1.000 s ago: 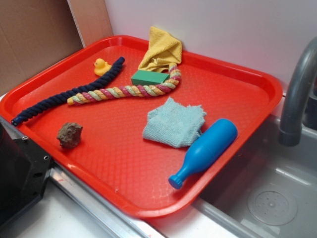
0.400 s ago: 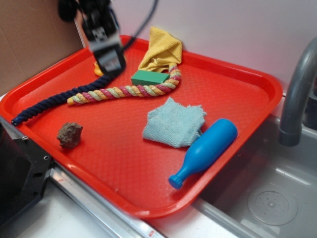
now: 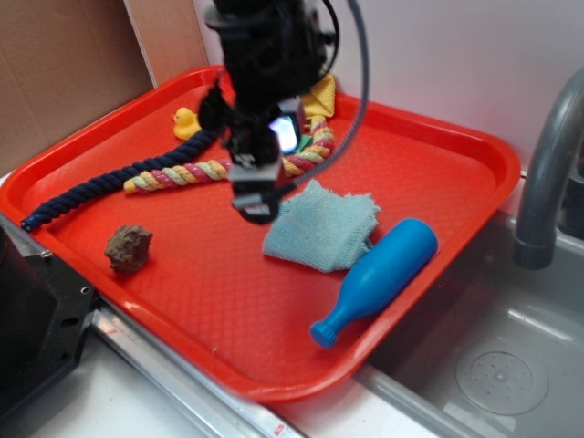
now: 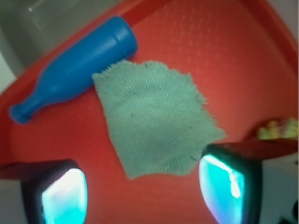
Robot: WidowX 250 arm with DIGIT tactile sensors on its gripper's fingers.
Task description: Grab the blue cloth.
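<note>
The blue cloth point(image 3: 324, 228) point(image 4: 154, 121) is a pale blue-green rag lying flat and rumpled on the red tray point(image 3: 438, 173), right of centre. My gripper point(image 3: 255, 205) point(image 4: 145, 191) hangs above the tray just left of the cloth's near-left corner. It is open, with nothing between its fingers. In the wrist view the cloth's near edge lies between and just ahead of the two glowing pads point(image 4: 65, 196).
A hard blue bottle toy point(image 3: 379, 274) lies touching the cloth's right side. A multicoloured rope point(image 3: 196, 172), a dark blue rope point(image 3: 109, 182), a yellow duck point(image 3: 187, 120), a yellow cloth point(image 3: 319, 96) and a brown rock point(image 3: 128, 248) share the tray. A sink and faucet point(image 3: 547, 173) stand at right.
The arm came into view from the upper left and moved right and down across the tray, reaching the cloth's left edge. Nothing on the tray has moved.
</note>
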